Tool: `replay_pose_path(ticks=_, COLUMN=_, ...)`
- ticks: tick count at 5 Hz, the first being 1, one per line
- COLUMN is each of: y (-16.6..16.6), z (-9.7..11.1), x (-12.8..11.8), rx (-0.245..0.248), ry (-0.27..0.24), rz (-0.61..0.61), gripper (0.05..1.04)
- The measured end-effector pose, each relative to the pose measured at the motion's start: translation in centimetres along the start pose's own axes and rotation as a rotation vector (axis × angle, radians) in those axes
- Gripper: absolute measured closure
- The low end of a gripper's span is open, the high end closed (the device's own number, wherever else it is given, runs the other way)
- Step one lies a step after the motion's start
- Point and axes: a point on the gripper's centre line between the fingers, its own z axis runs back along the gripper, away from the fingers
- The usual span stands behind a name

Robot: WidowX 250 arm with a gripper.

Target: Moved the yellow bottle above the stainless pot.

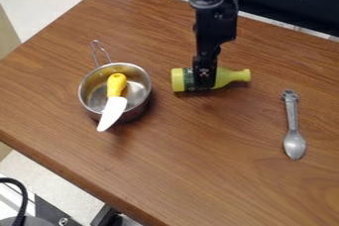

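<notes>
Right at the hand [204, 87], the dark label on the yellow bottle [230, 76] bears pale marks too small to read. The bottle is glossy and greenish yellow, tipped on its side, its broad base left of the hand and its narrow neck to the right, as the camera sees it. Whether the hand is clenched on it or released, I cannot tell. Left of the hand, one stainless pot [138, 89] holds one white-bladed knife [114, 107] with a yellow handle. Well to the hand's right, one metal spoon [293, 141] lies on the brown worktop [218, 150]. Bottles: one.
</notes>
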Motion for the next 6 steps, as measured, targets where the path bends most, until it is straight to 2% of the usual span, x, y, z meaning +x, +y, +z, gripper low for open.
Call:
replay_pose_path(ticks=2, y=-0.1, z=-0.7, x=0.1, rx=0.020, ry=-0.004, rz=-0.015, gripper=0.085)
replay_pose_path(ticks=3, y=-0.1, z=-1.3, x=0.3, rx=0.030, ry=0.000, rz=-0.008, gripper=0.121)
replay_pose_path(ticks=4, y=-0.2, z=-2.2, x=0.4, rx=0.038, ry=0.014, rz=0.007, gripper=0.368)
replay_pose_path(ticks=5, y=-0.2, z=-2.4, x=0.5, rx=0.036, ry=0.021, rz=0.030, gripper=0.461)
replay_pose_path(ticks=6, y=-0.1, z=-2.5, x=0.6, rx=0.052, ry=0.008, rz=0.110, gripper=0.461)
